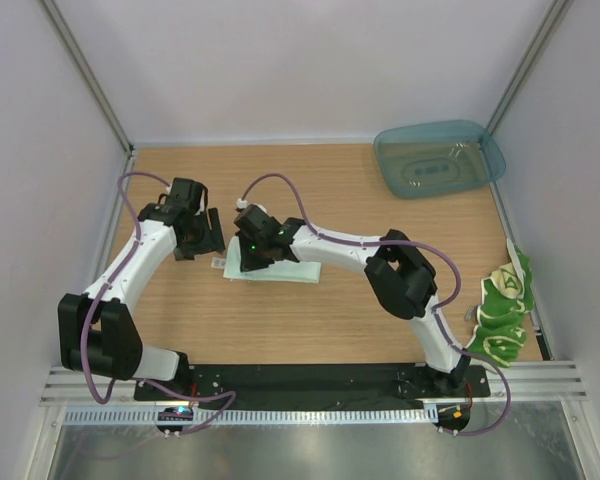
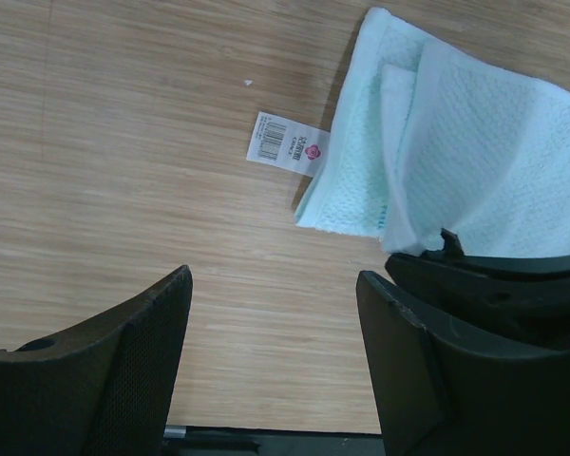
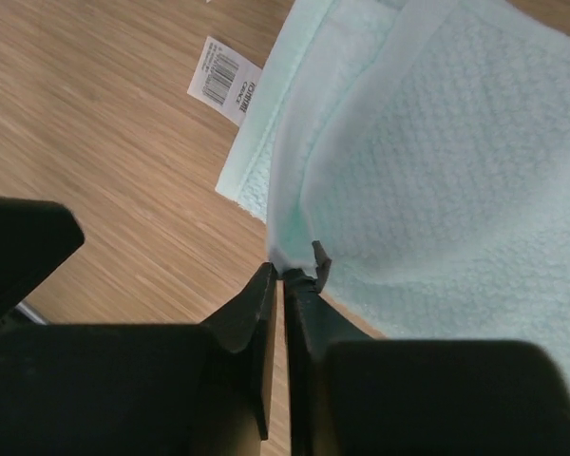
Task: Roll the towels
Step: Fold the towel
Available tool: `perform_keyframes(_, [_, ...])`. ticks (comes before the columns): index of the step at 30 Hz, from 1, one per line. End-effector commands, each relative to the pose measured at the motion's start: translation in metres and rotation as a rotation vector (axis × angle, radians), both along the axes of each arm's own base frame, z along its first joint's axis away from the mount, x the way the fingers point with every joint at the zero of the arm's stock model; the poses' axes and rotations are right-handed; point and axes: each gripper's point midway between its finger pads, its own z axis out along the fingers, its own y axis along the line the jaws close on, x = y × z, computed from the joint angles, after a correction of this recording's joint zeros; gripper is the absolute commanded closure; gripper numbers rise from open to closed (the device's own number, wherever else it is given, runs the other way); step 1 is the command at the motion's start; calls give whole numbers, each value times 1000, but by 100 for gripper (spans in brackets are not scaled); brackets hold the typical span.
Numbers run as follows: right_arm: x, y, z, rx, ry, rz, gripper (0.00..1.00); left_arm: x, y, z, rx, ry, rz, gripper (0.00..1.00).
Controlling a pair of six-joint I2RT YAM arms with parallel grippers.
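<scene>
Jaws of the right gripper (image 3: 283, 275) stand almost together, tips at the folded mint towel (image 3: 437, 171); we cannot tell whether they pinch it. The left gripper (image 2: 275, 285) gapes over bare worktop (image 1: 330, 200) beside the label (image 2: 287, 144). We see the mint towel mid-worktop and the patterned towel (image 1: 505, 315) bunched at the right edge.

Bright, even light from above fills the overhead view, leaving only soft shadows on the tabletop (image 1: 330, 190). In the wrist views the fingers (image 2: 104, 380) at 6 o'clock are near-black with little detail, while the weave of the mint towel (image 3: 437, 171) stays sharp.
</scene>
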Motion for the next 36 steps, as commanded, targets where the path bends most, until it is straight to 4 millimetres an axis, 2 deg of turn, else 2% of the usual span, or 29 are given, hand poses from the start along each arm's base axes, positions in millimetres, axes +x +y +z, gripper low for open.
perform_keyframes(1, [-11, 22, -10, 91, 51, 39, 81, 3, 5, 3, 17, -13, 9, 29])
perform_keyframes(5, [-13, 29, -20, 113, 68, 54, 63, 4, 6, 2, 20, -13, 14, 29])
perform_keyframes(8, [-12, 33, -13, 134, 55, 63, 50, 3, 7, -1, 24, -2, 16, 29])
perform_keyframes(10, [-9, 34, 5, 157, 25, 67, 41, 3, 7, -1, 26, -2, 12, 29])
perform_keyframes(11, [-8, 33, 12, 158, 10, 71, 39, 4, 7, -1, 27, -3, 14, 29])
perform_keyframes(12, [-7, 33, 29, 176, -13, 73, 38, 4, 7, 0, 25, -6, 13, 28])
perform_keyframes(15, [-7, 25, 53, 187, -44, 82, 35, 7, 7, 0, 27, -11, 15, 29])
perform_keyframes(16, [-9, 18, 68, 201, -56, 79, 35, 8, 7, -1, 26, -11, 16, 28])
perform_keyframes(18, [-8, 4, 78, 207, -56, 57, 35, 8, 5, -2, 17, 1, 16, 29])
perform_keyframes(19, [-8, -5, 98, 237, -77, 45, 34, 10, 3, -2, 10, 0, 18, 29])
perform_keyframes(20, [-12, -18, 87, 211, -57, 31, 34, 10, 2, -3, 3, 8, 19, 30])
perform_keyframes(21, [-5, -32, 85, 209, -46, -7, 35, 10, -3, -2, -23, 15, 17, 30])
perform_keyframes(22, [-9, -49, 82, 205, -34, -29, 37, 14, -7, -1, -35, 14, 17, 30])
perform_keyframes(23, [-5, -60, 80, 210, -27, -56, 38, 16, -13, 0, -47, 16, 9, 30])
perform_keyframes(24, [4, -76, 78, 225, -3, -95, 44, 18, -18, -2, -54, 26, 11, 30])
perform_keyframes(25, [2, -94, 58, 204, 38, -121, 48, 24, -23, 3, -58, 13, 8, 31])
perform_keyframes(26, [6, -100, 61, 239, 38, -129, 51, 27, -28, 3, -58, 13, 2, 31])
perform_keyframes(27, [15, -112, 57, 253, 51, -152, 60, 30, -38, 4, -60, 9, -18, 31])
perform_keyframes(28, [6, -117, 46, 261, 94, -125, 63, 35, -46, 1, -68, 18, -17, 31])
perform_keyframes(29, [11, -124, 41, 263, 102, -129, 68, 38, -57, -1, -76, 20, -35, 31])
perform_keyframes(32, [4, -126, 26, 282, 156, -91, 75, 48, -79, -12, -121, 38, -37, 33])
perform_keyframes(34, [2, -131, 8, 283, 204, -90, 80, 48, -96, -19, -176, 63, -56, 34])
perform_keyframes(35, [0, -128, 6, 306, 222, -73, 82, 49, -108, -26, -225, 79, -61, 34])
perform_keyframes(36, [-1, -130, -3, 302, 246, -77, 84, 47, -111, -33, -237, 95, -59, 35])
